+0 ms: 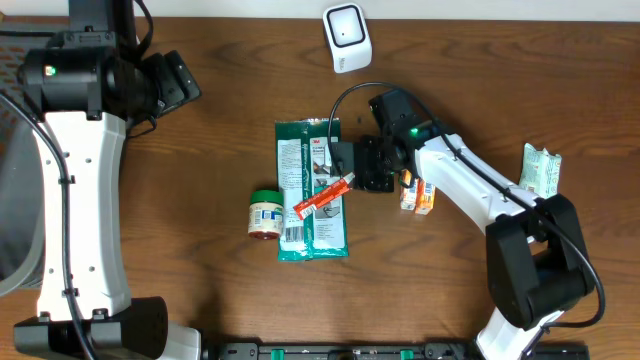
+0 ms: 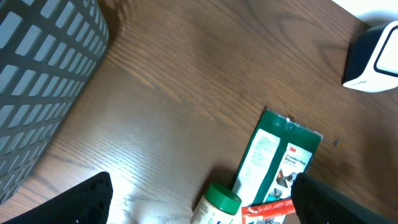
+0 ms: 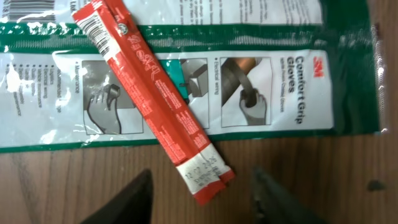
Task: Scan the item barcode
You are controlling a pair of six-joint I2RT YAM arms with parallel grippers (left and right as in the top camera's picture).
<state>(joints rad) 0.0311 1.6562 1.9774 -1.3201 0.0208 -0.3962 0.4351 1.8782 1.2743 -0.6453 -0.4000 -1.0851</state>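
Stick packet (image 3: 155, 106), red, atop gloves pack (image 3: 280, 81), its end between right gripper's (image 3: 203, 183) parted fingers.

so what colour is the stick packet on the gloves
The stick packet is red, clearest in the right wrist view.

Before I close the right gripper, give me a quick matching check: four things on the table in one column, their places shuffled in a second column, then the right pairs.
Things
1. red stick packet
2. green-lidded jar
3. white scanner
4. orange carton

Places
A. at the table's far edge
B. against the right arm, right of the glove pack
C. lying slantwise on top of the glove pack
D. on the wood, just left of the glove pack

Pairs: 1-C, 2-D, 3-A, 4-B
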